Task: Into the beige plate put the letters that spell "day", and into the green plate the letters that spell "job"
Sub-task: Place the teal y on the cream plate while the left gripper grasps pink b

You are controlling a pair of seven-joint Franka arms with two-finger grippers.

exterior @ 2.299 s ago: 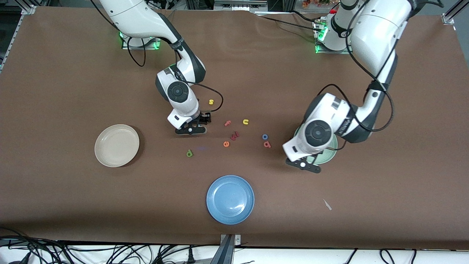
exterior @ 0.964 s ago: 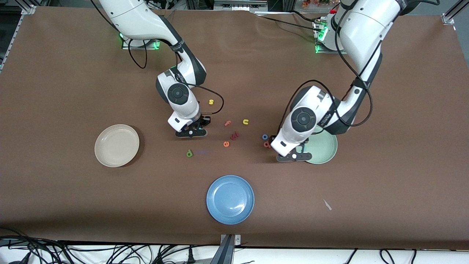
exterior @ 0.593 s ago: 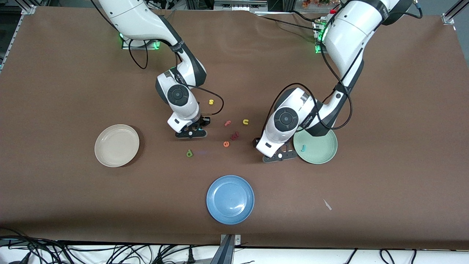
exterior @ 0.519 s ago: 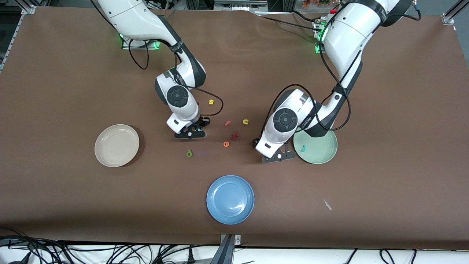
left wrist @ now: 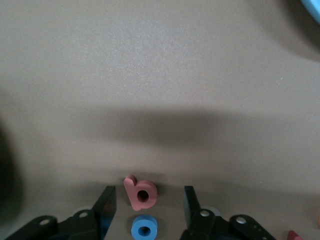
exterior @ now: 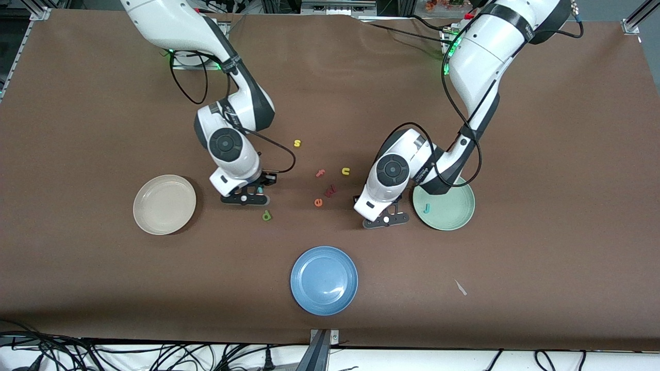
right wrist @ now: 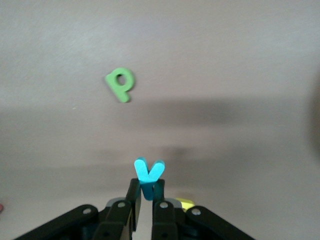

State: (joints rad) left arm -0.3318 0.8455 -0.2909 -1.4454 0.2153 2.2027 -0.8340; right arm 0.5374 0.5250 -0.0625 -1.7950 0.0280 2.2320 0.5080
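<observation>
My right gripper (right wrist: pixel 147 186) is shut on the teal "y" (right wrist: pixel 149 172) and hangs over the table between the beige plate (exterior: pixel 154 214) and the green "d" (exterior: pixel 266 215), which also shows in the right wrist view (right wrist: pixel 121 84). A yellow bit (right wrist: pixel 186 203) peeks out beside its fingers. My left gripper (left wrist: pixel 147 201) is low over the table beside the green plate (exterior: pixel 459 203), open, with the salmon "b" (left wrist: pixel 140 192) between its fingers (left wrist: pixel 105 202) and the blue "o" (left wrist: pixel 144 227) just inside. In the front view the left hand hides both. The light-blue "j" (exterior: pixel 426 208) lies in the green plate.
A blue plate (exterior: pixel 324 280) sits nearer the front camera. Loose letters lie mid-table: a yellow "s" (exterior: pixel 297 143), a pink "f" (exterior: pixel 320 173), a yellow "u" (exterior: pixel 346 171), an orange "e" (exterior: pixel 318 202) and a dark red letter (exterior: pixel 330 190). A white scrap (exterior: pixel 460 287) lies near the front edge.
The right gripper has closed on the "y" and lifted it. The left gripper left the green plate, uncovering the "j", came down around the "b", and its fingers have opened.
</observation>
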